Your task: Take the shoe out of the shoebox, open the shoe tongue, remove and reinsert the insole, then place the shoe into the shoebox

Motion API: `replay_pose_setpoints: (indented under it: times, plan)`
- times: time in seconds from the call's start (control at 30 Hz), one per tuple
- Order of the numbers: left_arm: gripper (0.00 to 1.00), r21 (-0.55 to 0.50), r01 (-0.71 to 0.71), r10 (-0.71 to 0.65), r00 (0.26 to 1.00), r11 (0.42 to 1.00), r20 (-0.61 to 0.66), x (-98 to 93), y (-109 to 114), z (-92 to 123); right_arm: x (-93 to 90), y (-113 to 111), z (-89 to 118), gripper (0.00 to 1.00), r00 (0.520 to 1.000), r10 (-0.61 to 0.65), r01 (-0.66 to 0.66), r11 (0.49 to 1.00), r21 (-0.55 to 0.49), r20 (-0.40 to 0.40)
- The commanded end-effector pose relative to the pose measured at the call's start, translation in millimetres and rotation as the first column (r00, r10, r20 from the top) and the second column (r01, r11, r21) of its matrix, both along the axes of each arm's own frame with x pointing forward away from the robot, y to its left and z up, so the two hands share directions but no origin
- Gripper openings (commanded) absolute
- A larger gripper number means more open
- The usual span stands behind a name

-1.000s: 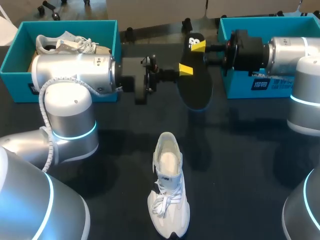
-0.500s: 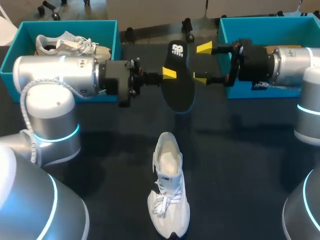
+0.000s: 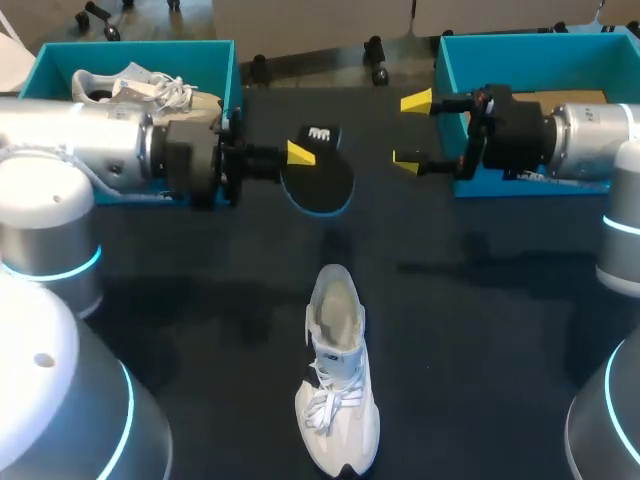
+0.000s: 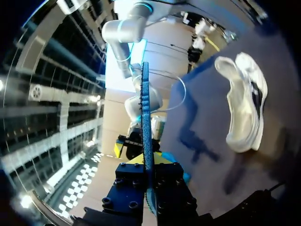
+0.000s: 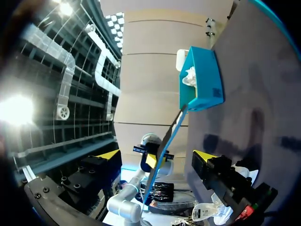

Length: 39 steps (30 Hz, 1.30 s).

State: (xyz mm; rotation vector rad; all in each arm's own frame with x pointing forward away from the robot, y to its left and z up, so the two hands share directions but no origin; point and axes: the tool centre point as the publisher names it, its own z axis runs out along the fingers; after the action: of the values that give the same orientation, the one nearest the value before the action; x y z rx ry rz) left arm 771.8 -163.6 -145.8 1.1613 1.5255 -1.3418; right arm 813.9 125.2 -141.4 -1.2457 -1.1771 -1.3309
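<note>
Black insole (image 3: 325,185) in left jaws, above table (image 3: 480,330)

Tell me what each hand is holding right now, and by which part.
The left hand grips the black insole by its side edge, near the logo end. The right hand is open and holds nothing.

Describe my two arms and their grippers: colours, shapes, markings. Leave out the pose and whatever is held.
The left arm and right arm are thick, rounded silver-grey tubes with glowing cyan rings at the joints. Each ends in a black cylindrical wrist block. The left gripper and right gripper have slim black fingers capped with bright yellow wedge-shaped tips.
</note>
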Motion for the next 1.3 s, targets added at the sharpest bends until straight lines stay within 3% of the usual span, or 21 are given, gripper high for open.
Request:
replay_pose_setpoints:
  times: [0.03,0.4,0.7,0.9,0.97,1.17,1.3]
  plan:
    - [0.00,0.114,0.085,-0.043,0.944,0.990,-0.328,-9.5,11.6,13.1,-0.3,0.9,-0.8,1.00,1.000,-0.001,0.001,1.000,0.001,0.000]
    - [0.00,0.114,0.085,-0.043,0.944,0.990,-0.328,-9.5,11.6,13.1,-0.3,0.9,-0.8,1.00,1.000,-0.001,0.001,1.000,0.001,0.000]
    - [0.00,0.220,0.130,0.053,0.740,0.967,-0.670,-16.1,8.5,12.1,-0.3,0.9,-0.8,1.00,1.000,-0.001,0.001,1.000,0.001,0.000]
    - [0.00,0.256,0.162,0.148,0.489,0.953,-0.860,-19.8,17.5,15.9,-0.3,0.9,-0.8,1.00,1.000,-0.001,0.001,1.000,0.001,0.000]
    - [0.00,0.252,0.167,0.175,0.375,0.953,-0.910,-18.9,20.6,14.5,-0.3,0.9,-0.8,1.00,1.000,-0.001,0.001,1.000,0.001,0.000]
    - [0.00,0.115,0.176,0.122,-0.032,0.978,-0.992,-11.9,29.9,13.8,-0.3,0.9,-0.8,1.00,1.000,-0.001,0.001,1.000,0.001,0.000]
    - [0.00,0.054,0.103,0.070,-0.165,0.993,-0.984,-9.9,31.6,13.1,-0.3,0.9,-0.8,1.00,1.000,-0.001,0.001,1.000,0.001,0.000]
